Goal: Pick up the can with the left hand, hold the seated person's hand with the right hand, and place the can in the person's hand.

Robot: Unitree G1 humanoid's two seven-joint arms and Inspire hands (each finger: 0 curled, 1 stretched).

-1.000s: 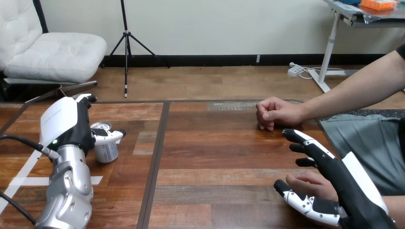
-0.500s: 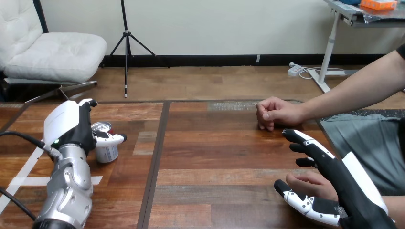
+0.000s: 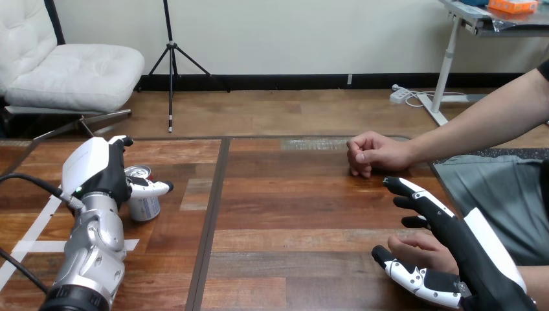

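Your left robot hand (image 3: 97,170) sits right against the left side of the can (image 3: 144,202), which stands upright on the counter (image 3: 291,214) toward its left end; you cannot tell whether the hand actually grips it. Your right robot hand (image 3: 479,259) is released at the counter's near right corner, its straight fingers (image 3: 421,201) reaching over the person's near hand (image 3: 424,249), not closed round it. The person's far hand (image 3: 372,154) rests as a fist on the counter, well apart from the can.
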